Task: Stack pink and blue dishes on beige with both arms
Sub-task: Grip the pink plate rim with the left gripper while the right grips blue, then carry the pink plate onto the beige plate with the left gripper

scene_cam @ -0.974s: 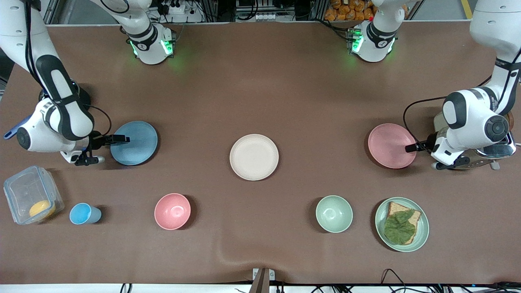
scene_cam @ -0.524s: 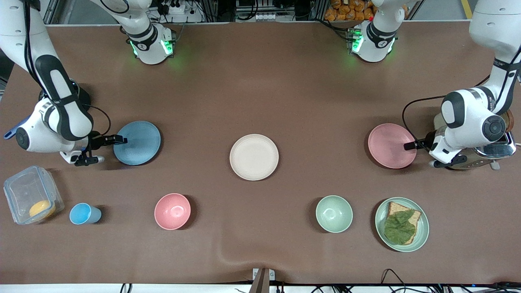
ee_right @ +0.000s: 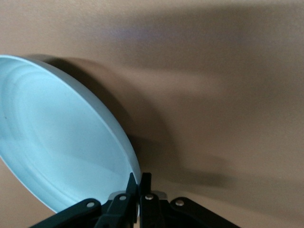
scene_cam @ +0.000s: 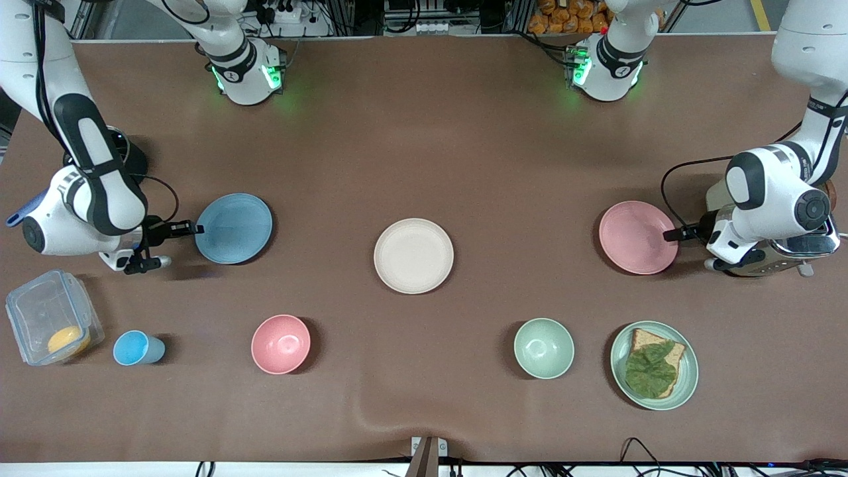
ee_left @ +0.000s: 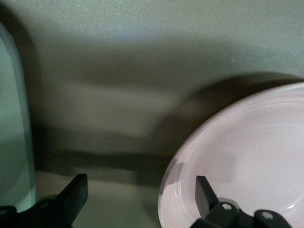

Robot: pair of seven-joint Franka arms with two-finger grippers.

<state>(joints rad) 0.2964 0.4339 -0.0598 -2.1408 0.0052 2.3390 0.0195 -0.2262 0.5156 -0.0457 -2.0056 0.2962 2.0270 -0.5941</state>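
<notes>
The beige plate (scene_cam: pixel 413 256) lies at the table's middle. Toward the right arm's end, the blue plate (scene_cam: pixel 234 228) rests on the table, casting a shadow. My right gripper (scene_cam: pixel 192 229) is shut on its rim, and the right wrist view shows the fingers (ee_right: pixel 141 183) pinching the blue plate's (ee_right: pixel 57 142) edge. The pink plate (scene_cam: pixel 635 237) lies flat toward the left arm's end. My left gripper (scene_cam: pixel 670 233) is open at its rim. In the left wrist view one finger (ee_left: pixel 204 192) is over the pink plate (ee_left: pixel 247 156) and the other stands clear of it.
Nearer the camera stand a clear box (scene_cam: pixel 50 326) with something orange in it, a blue cup (scene_cam: pixel 136 348), a pink bowl (scene_cam: pixel 280 344), a green bowl (scene_cam: pixel 544 348) and a green plate with bread (scene_cam: pixel 654 365). A metal appliance (scene_cam: pixel 795 246) sits under the left arm.
The right gripper has shifted the blue plate a little toward the beige plate. The left gripper shifted slightly at the pink plate's rim; the pink plate stayed put.
</notes>
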